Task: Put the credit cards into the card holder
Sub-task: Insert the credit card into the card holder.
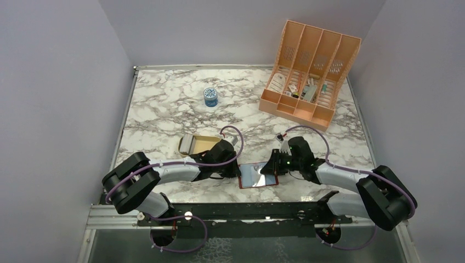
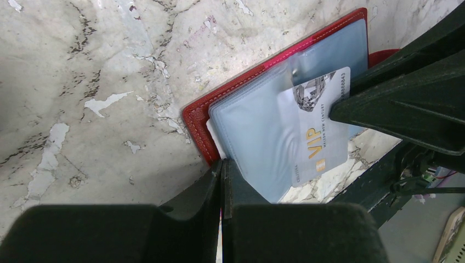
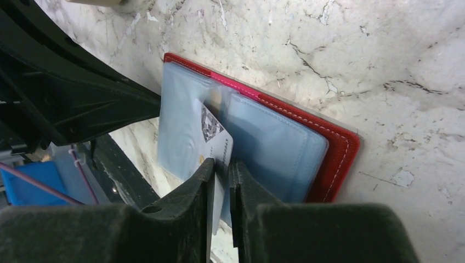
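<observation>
The dark red card holder (image 1: 257,176) lies open near the table's front edge, its pale blue pockets up. My left gripper (image 1: 237,171) is shut on its left edge; in the left wrist view the gripper (image 2: 222,167) pinches the holder (image 2: 196,116) at its red rim. My right gripper (image 1: 272,166) is slightly open around a silver VIP credit card (image 3: 215,139) that stands partly inside a blue pocket of the holder (image 3: 335,149). The card also shows in the left wrist view (image 2: 318,131). A greyish stack of cards (image 1: 187,144) lies in the tan tray (image 1: 207,143).
The tan tray sits just behind my left gripper. A small blue jar (image 1: 210,96) stands mid-table. A large peach slotted organizer (image 1: 310,68) with small items stands at the back right. The black frame rail runs just below the card holder.
</observation>
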